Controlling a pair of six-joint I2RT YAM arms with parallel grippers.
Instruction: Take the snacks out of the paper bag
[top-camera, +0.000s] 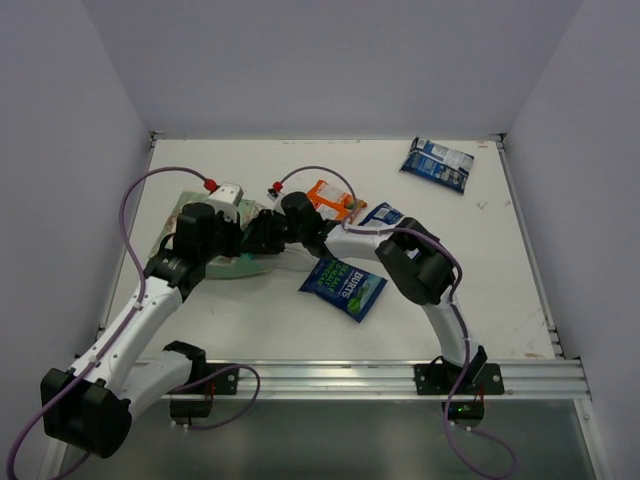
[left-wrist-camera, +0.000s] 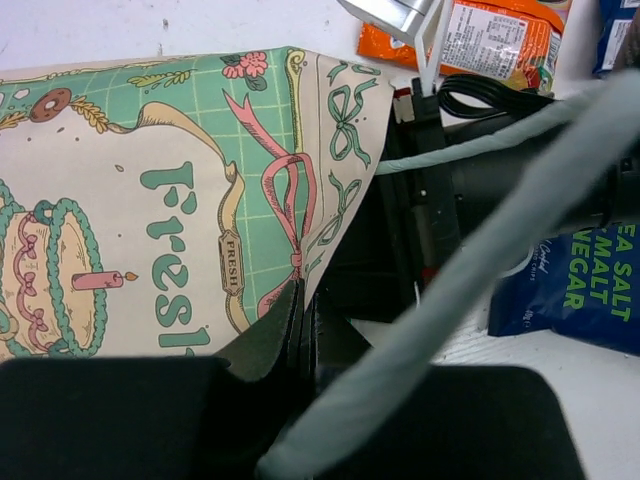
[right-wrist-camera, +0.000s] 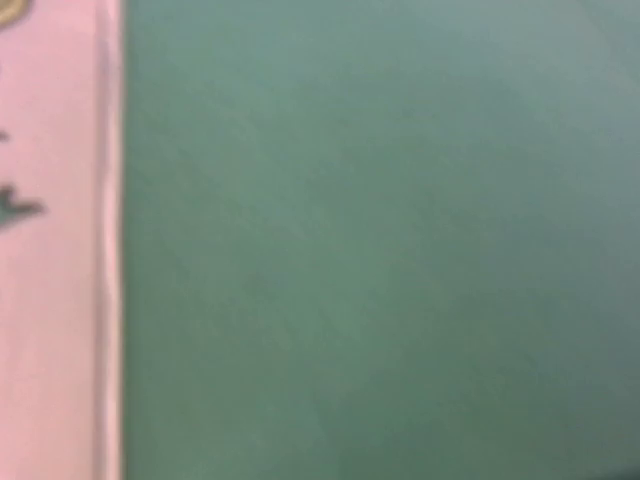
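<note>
The mint-green paper bag (top-camera: 232, 266) lies flat at the table's left, mostly under my left arm. Its "Fresh" print shows in the left half of the left wrist view (left-wrist-camera: 150, 200), and a pale handle (left-wrist-camera: 480, 270) crosses in front. My left gripper (left-wrist-camera: 300, 318) is shut on the bag's mouth edge. My right gripper (top-camera: 262, 237) reaches into the bag's mouth, its fingers hidden. The right wrist view shows mostly a blurred green surface (right-wrist-camera: 380, 240), with a pink printed strip down its left edge. Outside the bag lie an orange packet (top-camera: 335, 200), a blue-green packet (top-camera: 343, 287), a dark blue packet (top-camera: 380, 215) and a dark blue and white one (top-camera: 438, 163).
The orange packet (left-wrist-camera: 500, 40) and the blue-green packet (left-wrist-camera: 575, 290) lie close to the bag's mouth, beside the right arm's dark wrist (left-wrist-camera: 450, 190). White walls close the table at the back and sides. A metal rail (top-camera: 380, 375) runs along the near edge.
</note>
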